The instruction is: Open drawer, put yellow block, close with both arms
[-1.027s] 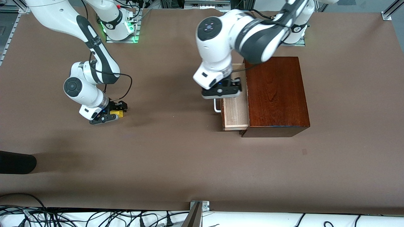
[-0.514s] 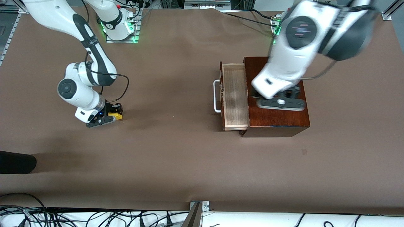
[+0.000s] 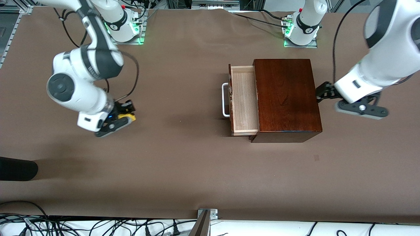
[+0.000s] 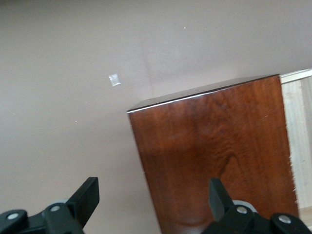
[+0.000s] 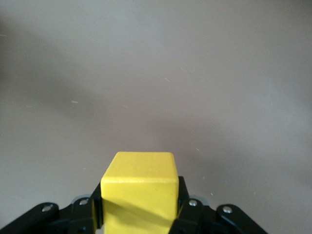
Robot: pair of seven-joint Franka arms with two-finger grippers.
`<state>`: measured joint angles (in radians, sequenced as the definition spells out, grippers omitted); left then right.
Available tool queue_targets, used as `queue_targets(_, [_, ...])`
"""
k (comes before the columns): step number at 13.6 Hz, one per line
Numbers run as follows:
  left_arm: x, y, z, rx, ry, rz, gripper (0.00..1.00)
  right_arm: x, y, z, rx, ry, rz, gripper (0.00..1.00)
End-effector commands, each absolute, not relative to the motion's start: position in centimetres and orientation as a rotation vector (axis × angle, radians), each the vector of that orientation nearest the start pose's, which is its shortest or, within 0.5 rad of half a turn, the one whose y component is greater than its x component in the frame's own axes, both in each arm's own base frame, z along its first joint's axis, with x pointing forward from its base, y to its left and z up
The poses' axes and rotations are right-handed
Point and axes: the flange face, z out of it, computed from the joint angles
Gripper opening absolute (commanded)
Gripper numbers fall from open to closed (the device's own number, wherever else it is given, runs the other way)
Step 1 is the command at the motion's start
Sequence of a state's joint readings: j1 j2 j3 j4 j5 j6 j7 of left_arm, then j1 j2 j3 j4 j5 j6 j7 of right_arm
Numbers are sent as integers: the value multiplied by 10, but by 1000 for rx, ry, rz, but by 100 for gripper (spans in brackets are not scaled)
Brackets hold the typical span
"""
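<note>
The left gripper (image 3: 323, 92) has swung off the box (image 3: 284, 98), fingers wide; the right gripper (image 3: 126, 113) pinches the yellow block (image 3: 127, 116).

A brown-covered counter (image 3: 183, 170), tangled cables (image 3: 98, 226) along its near edge, a dark object (image 3: 16, 168) at one side.

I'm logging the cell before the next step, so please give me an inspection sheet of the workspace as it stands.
Surface: brown table cover, one small mark near the wooden box.
Job's things: drawer pulled open, nothing seen inside; yellow block held.
Clutter: dark object at the table edge toward the right arm's end.
Grippers: right gripper shut on the yellow block, over bare table; left gripper open, beside the wooden box toward the left arm's end.
Cables: black leads on both arms; a bundle along the near edge.
Surroundings: metal frame rails at the corners.
</note>
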<state>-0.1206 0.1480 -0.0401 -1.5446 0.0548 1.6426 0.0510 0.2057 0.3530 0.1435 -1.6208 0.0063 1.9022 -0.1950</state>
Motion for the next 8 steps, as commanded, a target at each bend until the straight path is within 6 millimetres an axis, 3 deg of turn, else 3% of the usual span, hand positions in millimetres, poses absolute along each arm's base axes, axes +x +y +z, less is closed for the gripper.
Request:
queue_targets(1, [559, -69, 562, -3076, 376, -3, 100, 597, 295, 450, -2931, -1056, 58, 0])
queue_targets(2, [555, -59, 561, -3079, 350, 9, 100, 581, 329, 468, -2878, -1184, 40, 0])
queue_targets(3, [556, -53, 561, -3078, 361, 17, 100, 555, 375, 484, -2824, -1323, 30, 0])
queue_targets(4, [557, -50, 562, -3075, 373, 23, 100, 533, 410, 491, -2794, -1433, 5, 0])
queue_targets(8, [558, -40, 562, -3084, 351, 26, 100, 492, 503, 473, -2651, -1630, -36, 0])
